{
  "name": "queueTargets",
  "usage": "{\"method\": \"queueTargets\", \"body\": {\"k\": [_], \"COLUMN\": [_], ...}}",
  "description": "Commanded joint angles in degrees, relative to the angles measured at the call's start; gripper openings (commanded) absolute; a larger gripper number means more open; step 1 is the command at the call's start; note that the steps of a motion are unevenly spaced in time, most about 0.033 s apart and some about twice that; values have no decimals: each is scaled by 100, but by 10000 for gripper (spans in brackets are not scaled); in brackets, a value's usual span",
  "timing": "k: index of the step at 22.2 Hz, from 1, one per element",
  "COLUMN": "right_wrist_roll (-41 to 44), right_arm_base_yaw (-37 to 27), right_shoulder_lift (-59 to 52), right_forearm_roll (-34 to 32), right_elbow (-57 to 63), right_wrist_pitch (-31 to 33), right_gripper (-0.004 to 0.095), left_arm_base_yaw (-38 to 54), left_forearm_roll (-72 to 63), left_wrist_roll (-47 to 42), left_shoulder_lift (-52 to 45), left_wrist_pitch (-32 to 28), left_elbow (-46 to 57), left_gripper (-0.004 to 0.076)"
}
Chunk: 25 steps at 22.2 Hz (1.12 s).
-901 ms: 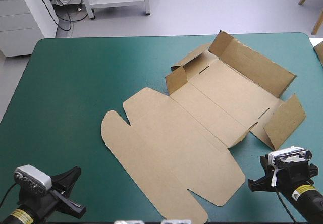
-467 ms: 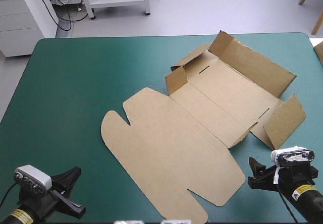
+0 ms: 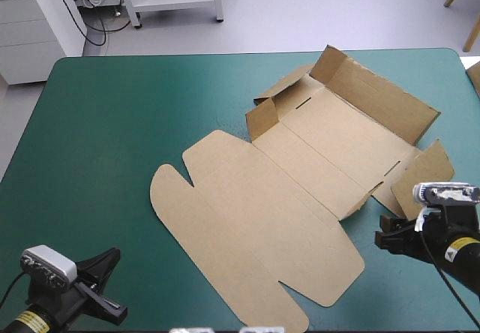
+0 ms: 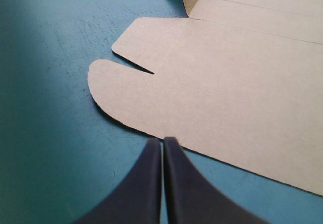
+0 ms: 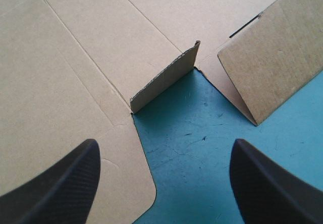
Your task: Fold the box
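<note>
A brown cardboard box [image 3: 277, 205] lies unfolded on the right half of the teal-green tabletop [image 3: 112, 123]. Its long lid panel is flat and reaches toward the near edge. Its tray part lies toward the far right corner, with the far wall and side flaps partly raised.

My left end effector [image 4: 162, 142] sits near the tabletop's near left corner, clear of the box. Its two black fingers are pressed together in one point and hold nothing. Just ahead of its tip runs the edge of the flat lid panel, with a rounded tab [image 4: 116, 82] and a narrow notch beside it.

My right end effector [image 5: 164, 148] is at the near right, by the box's near right side. Its fingers stand wide apart, gripping nothing, with bare teal-green cover between them. Ahead of it a small flap [image 5: 164, 77] stands up from the board, and beside that a larger side wall [image 5: 275, 62] leans at a tilt. One finger appears over the corner of the flat panel; I cannot tell whether it touches.
</note>
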Motion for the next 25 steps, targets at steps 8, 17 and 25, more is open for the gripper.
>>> {"method": "queueTargets", "body": {"k": [8,17,25], "right_wrist_roll": [1380,2282,2372], "right_arm_base_yaw": [-5,-5,-5], "right_shoulder_lift": [2092,3652,4609], "right_forearm_roll": [10,437,437], "right_elbow": [-992,-1110,-1336], "right_wrist_pitch": [-47,-813,-695], "right_gripper": [651,649,623], "left_arm_base_yaw": [4,4,4], "left_forearm_roll": [-136,-136,-136], "left_wrist_roll": [-30,-30,-30], "left_shoulder_lift": [75,75,75], "left_wrist_pitch": [-427,-427,-427], "left_elbow": [-135,-135,-135], "left_gripper": [-8,-8,-8]}}
